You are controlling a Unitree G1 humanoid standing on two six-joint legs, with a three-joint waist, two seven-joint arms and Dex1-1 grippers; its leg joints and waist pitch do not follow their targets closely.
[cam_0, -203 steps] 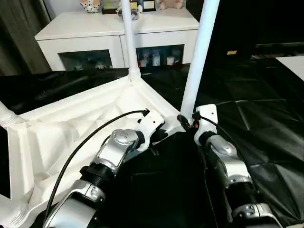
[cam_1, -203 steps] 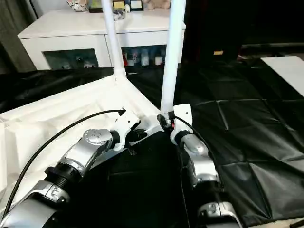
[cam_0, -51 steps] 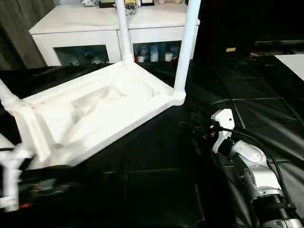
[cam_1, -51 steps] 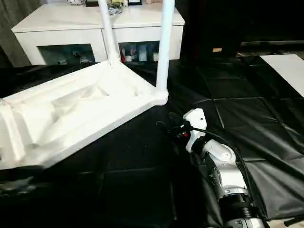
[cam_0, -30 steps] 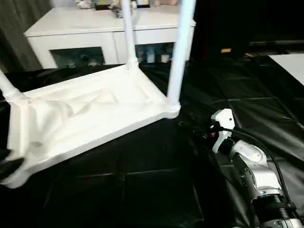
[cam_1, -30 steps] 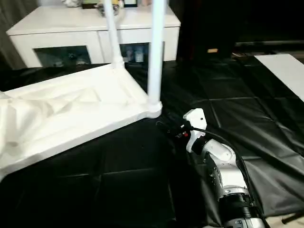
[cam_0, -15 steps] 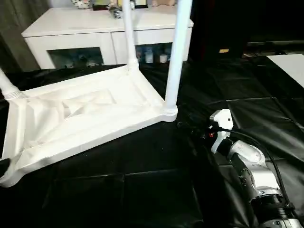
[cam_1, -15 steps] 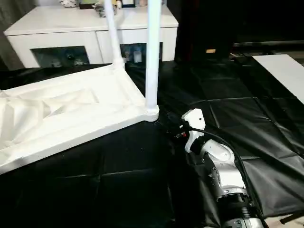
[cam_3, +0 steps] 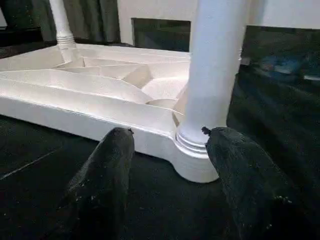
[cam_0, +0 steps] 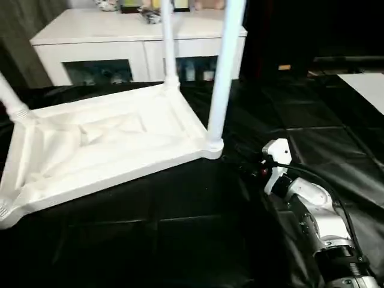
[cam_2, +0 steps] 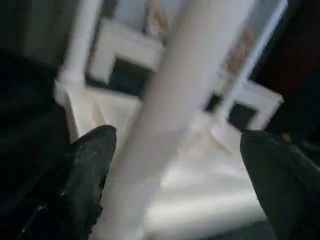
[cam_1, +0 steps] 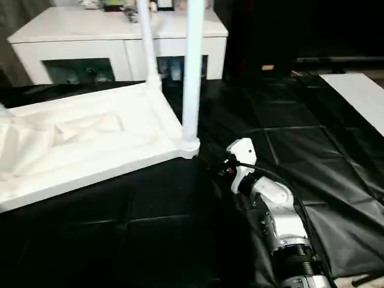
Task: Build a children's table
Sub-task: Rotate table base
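The children's table lies upside down on the black quilted mat, its ribbed underside facing up. Its legs stand up from the corners: the near right leg rises from a round socket at the corner closest to the right arm, the far right leg stands at the corner toward the cabinet, and a third leg leans out at the far left corner. No brand, label or writing can be read on the table or anywhere around it.

The right gripper sits low over the mat, just in front of the near right corner. In the right wrist view its two black fingers are only slightly open with nothing between them; the base of the near right leg and its socket lie beyond the fingertips, close to the tip of one finger but apart from it. From the head camera the right forearm reaches forward, its white wrist housing near that same corner.

In the left wrist view the left gripper has its fingers set wide apart. A white table leg crosses the gap between them, blurred and close to the camera; whether either finger touches it cannot be told. Beyond it the underside of the table shows.

Behind the table stands a white cabinet with glass doors, small items on its top and inside. A white flat surface shows at the right edge.
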